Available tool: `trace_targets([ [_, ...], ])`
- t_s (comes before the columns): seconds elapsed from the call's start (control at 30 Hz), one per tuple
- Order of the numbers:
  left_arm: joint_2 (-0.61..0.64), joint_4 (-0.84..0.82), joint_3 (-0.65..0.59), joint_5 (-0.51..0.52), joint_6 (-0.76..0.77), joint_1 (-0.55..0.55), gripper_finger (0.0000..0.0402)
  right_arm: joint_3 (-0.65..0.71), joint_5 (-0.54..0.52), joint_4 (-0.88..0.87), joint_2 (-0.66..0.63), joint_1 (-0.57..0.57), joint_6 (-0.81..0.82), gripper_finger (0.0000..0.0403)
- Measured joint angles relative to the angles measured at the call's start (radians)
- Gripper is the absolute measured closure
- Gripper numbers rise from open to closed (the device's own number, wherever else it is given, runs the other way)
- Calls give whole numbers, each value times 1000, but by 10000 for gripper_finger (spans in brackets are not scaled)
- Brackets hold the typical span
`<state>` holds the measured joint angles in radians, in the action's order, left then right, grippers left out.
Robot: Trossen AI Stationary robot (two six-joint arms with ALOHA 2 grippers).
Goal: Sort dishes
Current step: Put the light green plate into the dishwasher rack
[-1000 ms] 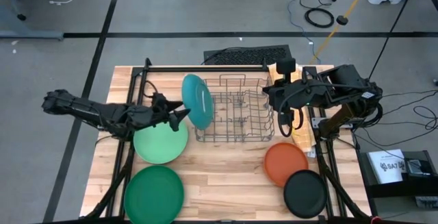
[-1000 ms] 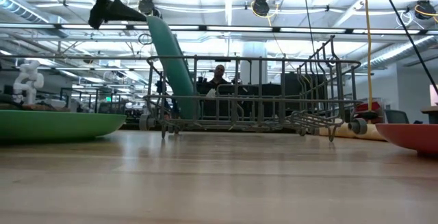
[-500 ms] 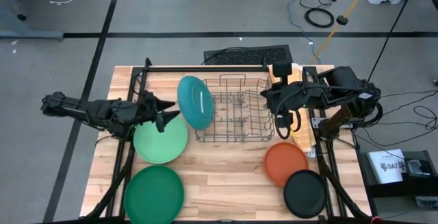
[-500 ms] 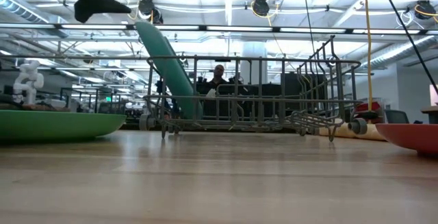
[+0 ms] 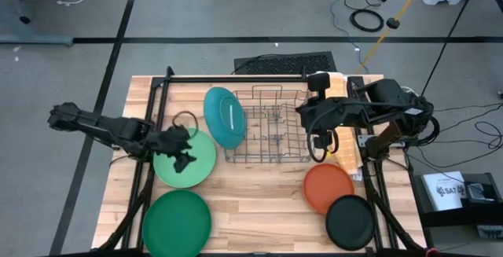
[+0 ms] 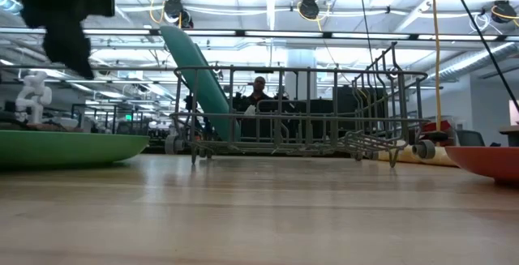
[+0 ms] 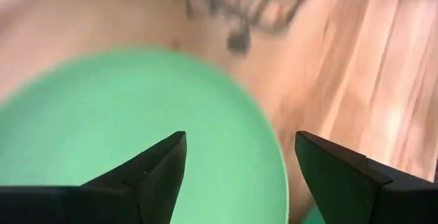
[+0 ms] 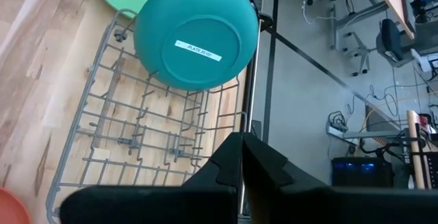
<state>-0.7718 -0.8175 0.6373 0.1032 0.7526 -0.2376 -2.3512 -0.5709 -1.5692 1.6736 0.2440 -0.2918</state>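
The light green plate point(image 5: 203, 165) lies flat on the table at the left. My left gripper point(image 5: 184, 159) hovers over it, open and pointing steeply down, fingers point(image 7: 159, 161) apart above the plate's right part point(image 7: 102, 128). In the low view it point(image 6: 69, 22) is clear of the plate point(image 6: 65, 147). The teal plate point(image 5: 225, 115) stands on edge in the grey wire rack point(image 5: 271, 131), leaning on its left end. The dark green plate point(image 5: 177, 219), orange plate point(image 5: 328, 188) and black plate point(image 5: 350, 221) lie near the front edge. My right gripper point(image 5: 321, 141) is shut, high over the rack's right end.
An orange checked cloth point(image 5: 346, 151) lies just right of the rack. Black frame bars point(image 5: 236, 78) run along the table's far edge and down both sides. Bare wood lies between the dark green and orange plates point(image 5: 259, 202).
My left gripper has drawn back from the teal plate toward the table's near left, tipped its fingers steeply downward and sunk over the light green plate, staying open. The teal plate has leaned a little farther toward the table's left in the rack.
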Motion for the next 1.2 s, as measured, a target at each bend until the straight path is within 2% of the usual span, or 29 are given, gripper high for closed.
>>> trace_targets([
  [0.23, -139, 39, 0, -86, 74, -75, 150, 0, -3, 7, 15, 0, -1, 399],
  [0.47, -265, 151, 0, -85, 119, -136, 157, 0, -3, 22, 15, 0, -6, 399],
  [0.77, -422, 161, 0, -71, 162, -191, 157, 0, -3, 24, 15, 0, -6, 399],
  [0.93, -472, 169, 0, -56, 182, -197, 157, 0, -3, 24, 14, 0, -8, 399],
  [1.2, -520, 281, 0, -53, 152, -197, 157, 0, -3, 30, 14, 0, -8, 399],
])
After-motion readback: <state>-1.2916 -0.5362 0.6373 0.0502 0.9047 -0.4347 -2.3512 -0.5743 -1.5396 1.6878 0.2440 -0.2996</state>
